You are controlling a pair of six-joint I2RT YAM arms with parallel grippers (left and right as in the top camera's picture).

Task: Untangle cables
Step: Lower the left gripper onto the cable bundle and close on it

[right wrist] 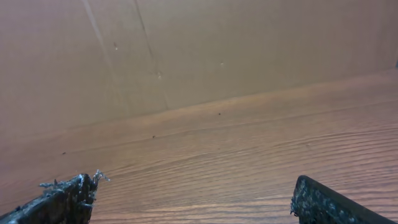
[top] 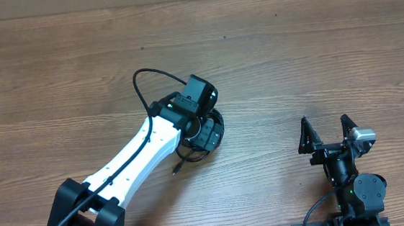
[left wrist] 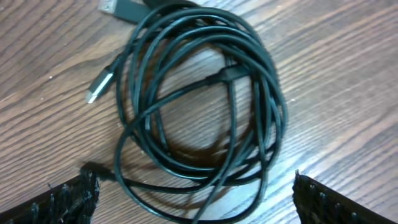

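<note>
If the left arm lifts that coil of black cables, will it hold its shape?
Probably floppy: the cables are thin cords in loose overlapping loops, so lifting one strand likely drags the rest, sagging. The silver-tipped plug lies free and would probably dangle.

Behind our left gripper (left wrist: pixel 194 196) sits a boxy black wrist housing (top: pixel 199 93), and behind that a long white arm shell (top: pixel 144 154) ending in black joint blocks. A thin black wire (top: pixel 136 86) loops off the housing and runs back along the white shell. Our right gripper (top: pixel 326 133) is all black, its two fingers (top: pixel 305 135) wedge-shaped, with a small silver-grey block (top: pixel 363 136) just outside one jaw. Up close, the finger pads (left wrist: pixel 68 199) are black, rough and frayed at the edges.
</note>
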